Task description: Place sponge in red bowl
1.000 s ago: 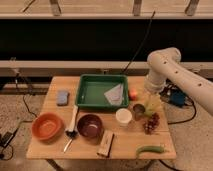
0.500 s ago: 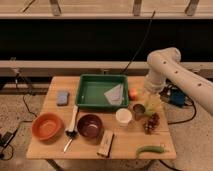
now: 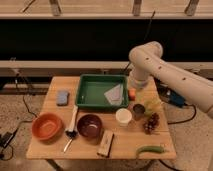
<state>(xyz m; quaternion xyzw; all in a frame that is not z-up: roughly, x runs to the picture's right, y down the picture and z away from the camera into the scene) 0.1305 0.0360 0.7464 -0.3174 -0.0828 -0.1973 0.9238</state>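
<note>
Sponge lies outside the red bowl, left of the green tray; claw at tray's right, state unclear.

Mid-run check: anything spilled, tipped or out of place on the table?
Nothing stands out. The sponge lies flat at the back left, the red bowl sits upright at the front left, nothing spilled. The gripper hangs by the right edge of the green tray.

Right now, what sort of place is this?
Probably a robotics test area: a wooden table laid with a red bowl and green tray, cables on the floor, and the arm's end effector beside the tray.
</note>
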